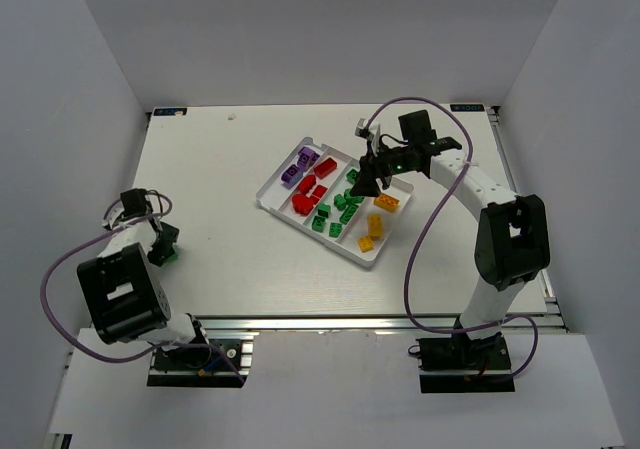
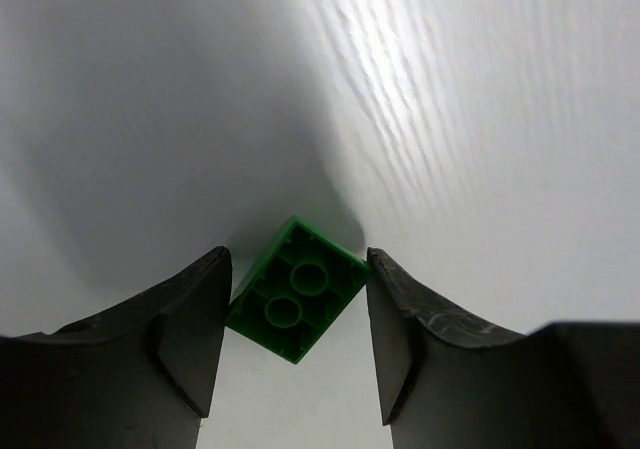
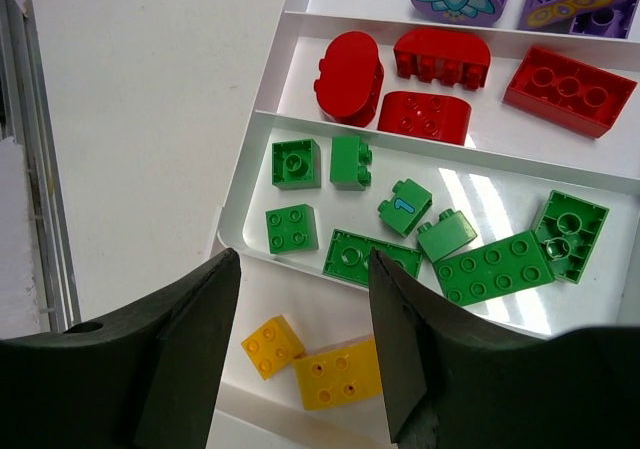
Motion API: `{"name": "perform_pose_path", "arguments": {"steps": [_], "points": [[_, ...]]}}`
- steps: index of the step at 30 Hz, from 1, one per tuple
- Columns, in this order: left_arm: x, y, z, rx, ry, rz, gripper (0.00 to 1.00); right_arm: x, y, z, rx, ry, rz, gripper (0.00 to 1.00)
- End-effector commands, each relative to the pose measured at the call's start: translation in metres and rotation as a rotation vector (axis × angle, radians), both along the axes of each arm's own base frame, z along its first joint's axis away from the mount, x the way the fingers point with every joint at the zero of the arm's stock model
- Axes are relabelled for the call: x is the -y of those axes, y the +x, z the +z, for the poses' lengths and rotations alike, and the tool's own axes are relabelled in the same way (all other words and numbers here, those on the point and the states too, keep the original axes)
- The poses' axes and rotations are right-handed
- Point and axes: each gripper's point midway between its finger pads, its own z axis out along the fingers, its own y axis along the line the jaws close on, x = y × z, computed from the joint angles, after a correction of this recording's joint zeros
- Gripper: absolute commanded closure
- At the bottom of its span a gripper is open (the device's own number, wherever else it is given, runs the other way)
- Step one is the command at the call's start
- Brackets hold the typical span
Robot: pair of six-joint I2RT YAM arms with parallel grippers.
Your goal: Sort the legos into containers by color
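1. The left gripper (image 2: 298,261) stands about half open around a small green plastic brick (image 2: 295,294) lying hollow side up on the white table (image 1: 220,169). The brick sits skewed, its corners at or against the pads. I cannot tell whether it is clamped.
2. Risk: pads meeting corners rather than flat faces may twist the brick or squirt it out.
3. Risk: the white four-compartment plastic tray (image 1: 270,201) is well apart from this brick, so a weak grip may drop it on the way.
4. The right gripper (image 3: 304,269) hangs partly open and empty over the tray's green bricks. A left-arm delivery could meet that arm there.
5. Only the left wrist view shows the skew; from the top the brick is a green speck near the table's left edge.
6. The right wrist view and the top view show the compartments clearly, with purple, red, green and yellow each apart.
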Motion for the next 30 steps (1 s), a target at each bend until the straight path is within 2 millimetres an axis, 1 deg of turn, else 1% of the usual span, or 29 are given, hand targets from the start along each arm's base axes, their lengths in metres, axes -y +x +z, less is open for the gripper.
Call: {"name": "perform_pose_path", "arguments": {"steps": [1, 3, 5, 6, 7, 9, 10, 11, 12, 13, 14, 15, 16, 17, 18, 19, 20, 21, 22, 23, 25, 26, 27, 28, 30], "points": [[0.033, 0.025, 0.027, 0.194, -0.117, -0.15, 0.58, -0.006, 0.0, 0.019, 0.03, 0.047, 0.018, 0.4], [0.052, 0.033, 0.039, 0.276, -0.157, -0.219, 0.61, -0.006, -0.001, 0.019, 0.033, 0.049, 0.018, 0.4], [0.081, 0.04, 0.05, 0.341, -0.217, -0.305, 0.63, -0.006, -0.003, 0.022, 0.039, 0.056, 0.017, 0.4], [0.092, 0.043, 0.058, 0.386, -0.226, -0.339, 0.63, -0.006, -0.004, 0.02, 0.038, 0.058, 0.015, 0.4], [0.112, 0.046, 0.062, 0.417, -0.263, -0.383, 0.63, -0.005, -0.005, 0.022, 0.04, 0.061, 0.011, 0.4], [0.144, 0.053, 0.078, 0.516, -0.336, -0.447, 0.63, -0.004, -0.009, 0.022, 0.044, 0.065, 0.01, 0.4], [0.17, 0.054, 0.084, 0.545, -0.376, -0.513, 0.64, -0.004, -0.011, 0.023, 0.046, 0.067, 0.008, 0.4], [0.186, 0.06, 0.095, 0.603, -0.401, -0.556, 0.64, -0.003, -0.012, 0.022, 0.046, 0.066, 0.007, 0.4], [0.2, 0.06, 0.098, 0.622, -0.434, -0.564, 0.64, -0.002, -0.013, 0.025, 0.057, 0.068, 0.003, 0.4], [0.23, 0.057, 0.103, 0.631, -0.465, -0.641, 0.64, -0.001, -0.016, 0.023, 0.056, 0.067, 0.004, 0.4], [0.244, 0.058, 0.106, 0.641, -0.482, -0.669, 0.65, 0.0, -0.016, 0.023, 0.063, 0.065, 0.0, 0.4], [0.27, 0.06, 0.119, 0.677, -0.506, -0.732, 0.65, 0.002, -0.018, 0.026, 0.073, 0.066, -0.004, 0.4], [0.283, 0.061, 0.114, 0.656, -0.518, -0.752, 0.65, 0.003, -0.02, 0.023, 0.071, 0.063, -0.006, 0.4], [0.296, 0.062, 0.113, 0.642, -0.526, -0.778, 0.65, 0.005, -0.019, 0.025, 0.082, 0.063, -0.012, 0.4], [0.309, 0.068, 0.118, 0.663, -0.515, -0.809, 0.65, 0.008, -0.019, 0.029, 0.093, 0.066, -0.023, 0.4], [0.334, 0.07, 0.131, 0.675, -0.526, -0.872, 0.65, 0.011, -0.018, 0.029, 0.097, 0.067, -0.033, 0.4], [0.347, 0.072, 0.115, 0.622, -0.53, -0.891, 0.65, 0.014, -0.019, 0.027, 0.096, 0.066, -0.043, 0.4], [0.359, 0.076, 0.116, 0.62, -0.532, -0.917, 0.65, 0.019, -0.017, 0.032, 0.107, 0.07, -0.062, 0.4], [0.378, 0.08, 0.126, 0.635, -0.533, -0.954, 0.65, 0.022, -0.016, 0.032, 0.107, 0.07, -0.07, 0.4], [0.388, 0.084, 0.11, 0.59, -0.528, -0.962, 0.65, 0.026, -0.018, 0.029, 0.103, 0.066, -0.08, 0.4], [0.408, 0.086, 0.105, 0.562, -0.522, -1.0, 0.65, 0.036, -0.016, 0.033, 0.115, 0.071, -0.106, 0.39], [0.418, 0.098, 0.117, 0.592, -0.512, -1.008, 0.65, 0.039, -0.016, 0.033, 0.116, 0.072, -0.112, 0.39], [0.421, 0.098, 0.098, 0.532, -0.505, -1.007, 0.65, 0.045, -0.017, 0.032, 0.115, 0.071, -0.126, 0.39], [0.426, 0.1, 0.096, 0.525, -0.501, -1.011, 0.65, 0.048, -0.017, 0.031, 0.114, 0.071, -0.132, 0.39], [0.429, 0.109, 0.097, 0.525, -0.484, -1.001, 0.63, 0.055, -0.02, 0.027, 0.104, 0.069, -0.147, 0.39]]}}
